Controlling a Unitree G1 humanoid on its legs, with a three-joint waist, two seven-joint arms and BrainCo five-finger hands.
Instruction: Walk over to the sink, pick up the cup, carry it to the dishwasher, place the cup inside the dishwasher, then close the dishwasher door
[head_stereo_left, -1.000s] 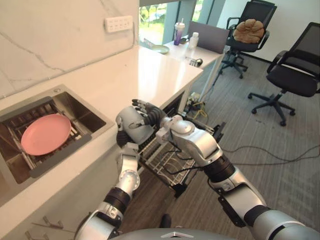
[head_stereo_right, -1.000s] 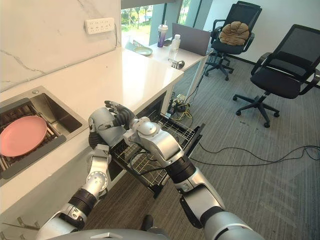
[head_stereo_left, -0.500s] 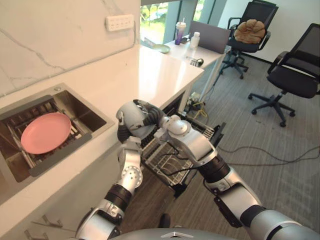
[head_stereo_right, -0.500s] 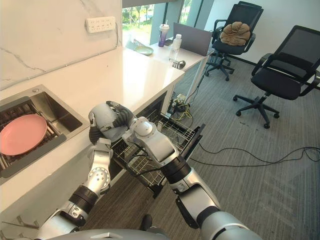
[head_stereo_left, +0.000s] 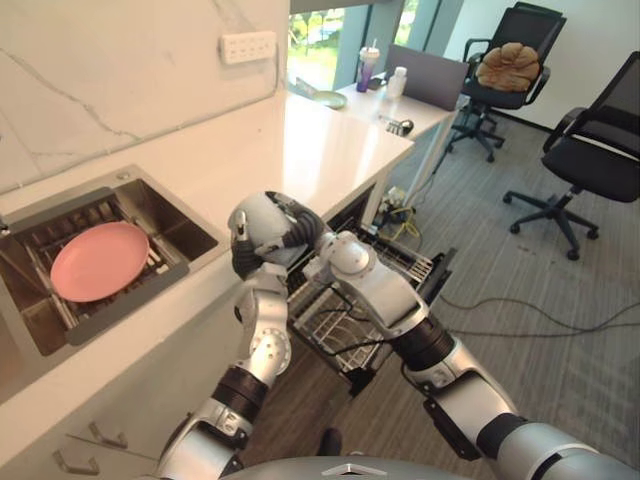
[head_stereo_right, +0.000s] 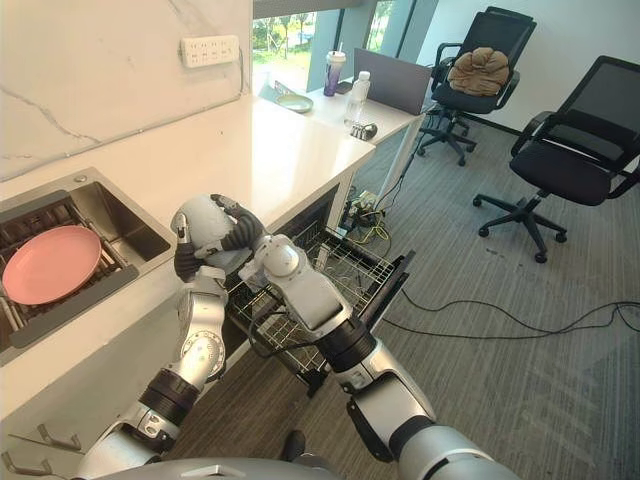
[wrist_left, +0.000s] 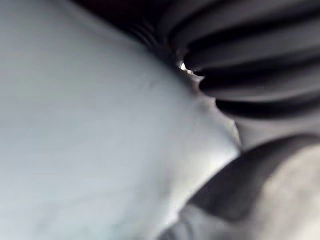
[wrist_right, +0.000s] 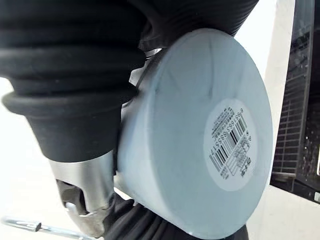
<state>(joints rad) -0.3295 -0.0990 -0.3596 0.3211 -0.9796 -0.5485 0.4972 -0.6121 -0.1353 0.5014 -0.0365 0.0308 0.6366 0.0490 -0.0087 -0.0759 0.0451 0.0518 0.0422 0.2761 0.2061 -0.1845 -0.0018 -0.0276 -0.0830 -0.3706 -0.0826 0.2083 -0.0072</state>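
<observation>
Pale cup (head_stereo_left: 258, 222) clasped in left hand (head_stereo_left: 245, 264), right hand (head_stereo_left: 303, 229) still open against it, pink plate (head_stereo_left: 98, 261) in sink (head_stereo_left: 183, 228)

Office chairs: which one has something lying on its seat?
The farther chair, by the desk: a brown bundle lies on it; the nearer chair's seat is bare.

Dishwasher rack (head_stereo_right: 345, 268) open below — counter (head_stereo_right: 290, 165) alongside.
</observation>
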